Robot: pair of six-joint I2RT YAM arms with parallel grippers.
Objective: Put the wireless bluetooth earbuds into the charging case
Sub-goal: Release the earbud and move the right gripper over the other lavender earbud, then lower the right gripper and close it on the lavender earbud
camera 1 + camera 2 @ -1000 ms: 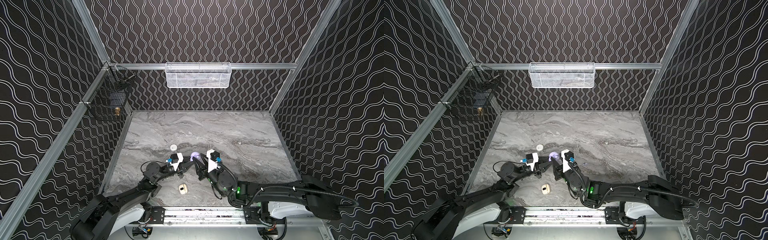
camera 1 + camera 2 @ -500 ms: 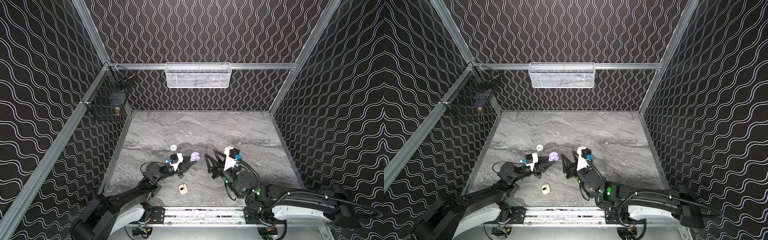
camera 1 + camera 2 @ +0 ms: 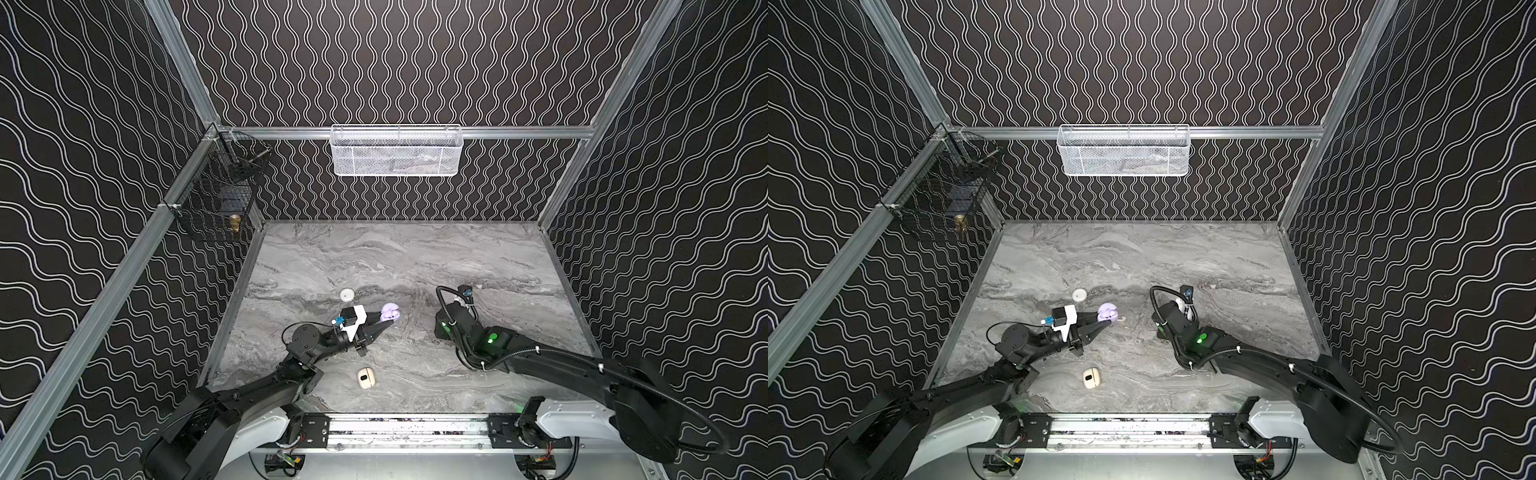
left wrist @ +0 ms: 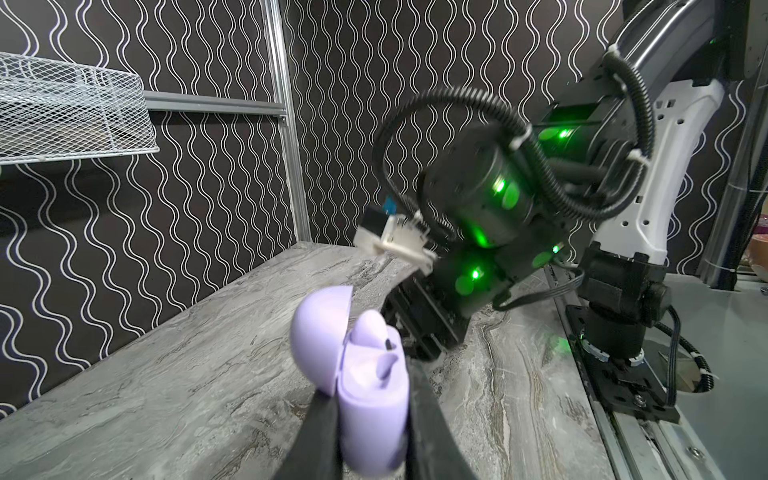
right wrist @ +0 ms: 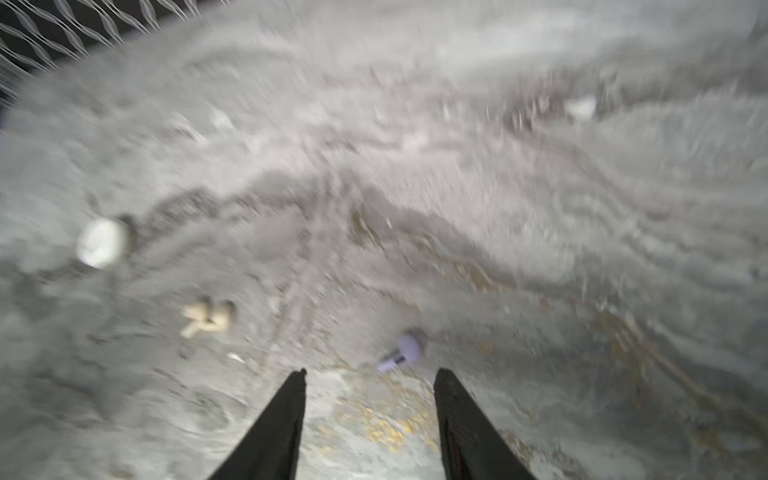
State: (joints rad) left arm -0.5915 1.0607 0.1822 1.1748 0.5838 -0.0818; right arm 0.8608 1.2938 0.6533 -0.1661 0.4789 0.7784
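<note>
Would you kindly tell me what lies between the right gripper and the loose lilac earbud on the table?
Nothing but bare marble table: in the blurred right wrist view, the lilac earbud lies just ahead of the open right gripper.

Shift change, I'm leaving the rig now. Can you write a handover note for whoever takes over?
Left gripper: shut on the open lilac case.
Right gripper: open, empty, close to a loose lilac earbud on the table.
Done: one lilac earbud sits in the case.
Left: the loose one, then the beige earbuds on the table; white case and beige case stand apart.
</note>
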